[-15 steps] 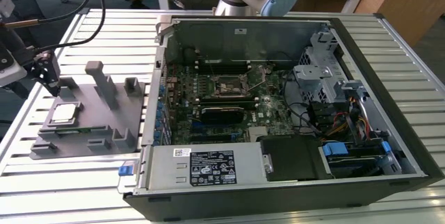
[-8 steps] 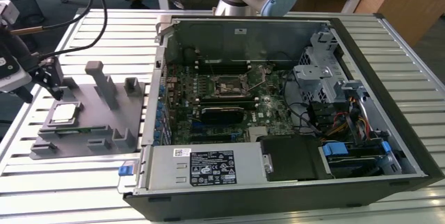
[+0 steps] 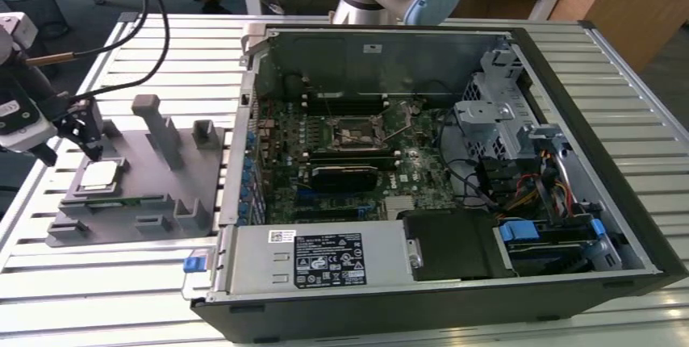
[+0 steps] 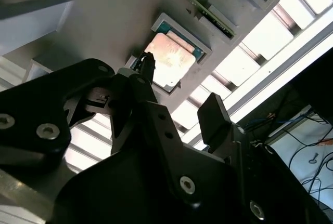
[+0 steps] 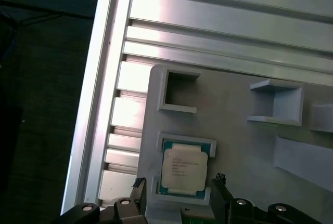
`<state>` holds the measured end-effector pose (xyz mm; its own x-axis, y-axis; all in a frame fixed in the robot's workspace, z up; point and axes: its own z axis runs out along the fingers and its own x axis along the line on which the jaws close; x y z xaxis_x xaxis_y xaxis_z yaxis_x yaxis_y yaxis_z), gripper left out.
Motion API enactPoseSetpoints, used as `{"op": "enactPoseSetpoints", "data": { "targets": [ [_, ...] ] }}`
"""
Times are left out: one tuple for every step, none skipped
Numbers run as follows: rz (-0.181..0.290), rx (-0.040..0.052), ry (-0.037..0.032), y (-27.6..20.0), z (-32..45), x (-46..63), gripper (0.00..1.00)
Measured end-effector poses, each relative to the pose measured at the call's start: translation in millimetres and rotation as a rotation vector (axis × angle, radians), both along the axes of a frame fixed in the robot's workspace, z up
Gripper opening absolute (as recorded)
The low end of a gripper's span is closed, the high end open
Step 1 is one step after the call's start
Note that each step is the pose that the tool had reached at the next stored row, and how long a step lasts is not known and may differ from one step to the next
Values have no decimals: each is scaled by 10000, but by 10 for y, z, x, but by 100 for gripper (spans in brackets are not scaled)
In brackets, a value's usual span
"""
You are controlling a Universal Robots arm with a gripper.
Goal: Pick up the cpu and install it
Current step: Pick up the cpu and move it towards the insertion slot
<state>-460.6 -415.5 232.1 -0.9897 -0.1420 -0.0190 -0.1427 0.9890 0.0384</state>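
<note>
The cpu (image 3: 99,174) is a small square chip with a silvery top. It lies flat in a framed nest on the grey fixture plate (image 3: 140,206), at the exterior view's left. My gripper (image 3: 73,150) hangs just above it, open, with one dark finger on each side and nothing held. In the second wrist view the cpu (image 4: 171,60) shows beyond the gripper (image 4: 182,91). In the first wrist view the cpu (image 5: 182,169) lies between the two fingertips (image 5: 218,181), apart from them. The black socket (image 3: 357,133) sits on the motherboard inside the open case.
The open computer case (image 3: 603,169) fills the middle and the exterior view's right, with a power supply (image 3: 323,258) at its front. Grey posts (image 3: 161,133) stand up from the fixture close to the gripper. Cables (image 3: 151,32) trail over the slatted table. The table's edge (image 5: 91,130) runs close to the fixture.
</note>
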Motion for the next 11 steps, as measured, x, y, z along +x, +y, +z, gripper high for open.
{"op": "enactPoseSetpoints", "data": {
  "targets": [
    [0, -1, 1, 0, -18, 0, 62],
    [0, -1, 1, 0, -36, 0, 62],
    [0, -1, 1, 0, -54, 0, 67],
    [0, 0, 0, 0, -72, 0, 67],
    [1, -1, 0, 0, -90, 0, 73],
    [0, -1, 1, 0, -107, 0, 73],
    [-4, -1, 1, 0, -127, 0, 73],
    [-16, 0, 0, 0, -145, 0, 73],
    [-36, -1, 1, 0, -163, 0, 73],
    [-71, -1, 1, 0, -181, 1, 73],
    [-140, -1, 1, 0, -199, 1, 73]
  ]
}}
